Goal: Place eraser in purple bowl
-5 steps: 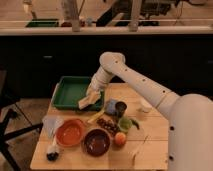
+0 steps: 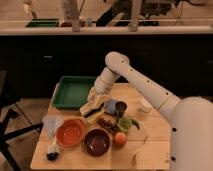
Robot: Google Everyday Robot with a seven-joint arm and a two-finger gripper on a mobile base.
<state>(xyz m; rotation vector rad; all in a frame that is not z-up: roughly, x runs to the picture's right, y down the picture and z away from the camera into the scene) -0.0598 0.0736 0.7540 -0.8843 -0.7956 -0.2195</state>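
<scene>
The purple bowl (image 2: 97, 141) is round, glossy and dark, and sits at the front middle of the wooden table (image 2: 150, 150), beside the orange bowl (image 2: 70, 132). My gripper (image 2: 92, 106) hangs at the end of the white arm (image 2: 135, 80), just right of the green tray (image 2: 74, 91) and behind both bowls. A small dark block (image 2: 52, 155) lies at the front left corner; it may be the eraser, I cannot tell for sure. Whether the gripper holds anything is not visible.
A dark can (image 2: 120, 108), a white cup (image 2: 145, 105), a small green cup (image 2: 126, 123), an orange fruit (image 2: 120, 139), a dark cluster (image 2: 106, 124) and a clear bag (image 2: 50, 123) crowd the table. A dark counter stands behind.
The gripper has shifted slightly beside the tray. The objects have not moved.
</scene>
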